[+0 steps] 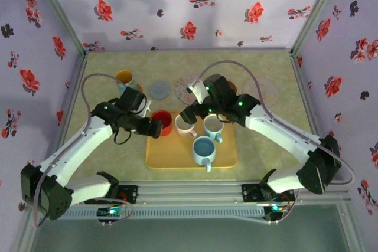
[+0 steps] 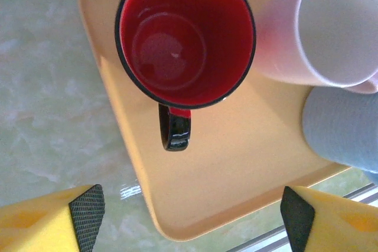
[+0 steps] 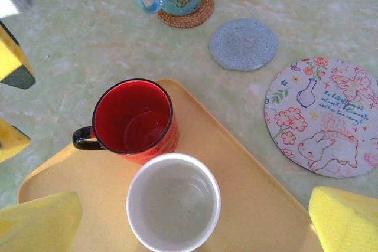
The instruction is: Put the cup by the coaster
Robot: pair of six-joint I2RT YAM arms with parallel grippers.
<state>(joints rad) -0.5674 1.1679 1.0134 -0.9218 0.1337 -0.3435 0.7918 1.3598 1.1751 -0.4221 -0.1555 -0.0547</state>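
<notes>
A: The left hand (image 2: 192, 219) is wide open and holds nothing; the right hand (image 3: 192, 228) too.
B: And the red cup (image 2: 186, 33)?
A: Upright on the tray (image 2: 236, 163), just beside the white cup (image 2: 331, 28). Probably ceramic: stiff, slippery, fragile. Take its wall at the rim.

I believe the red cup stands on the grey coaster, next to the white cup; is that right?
Not quite: the red cup stands on the yellow tray, next to the white cup; the grey coaster lies bare beyond the tray, as the right wrist view shows.
</notes>
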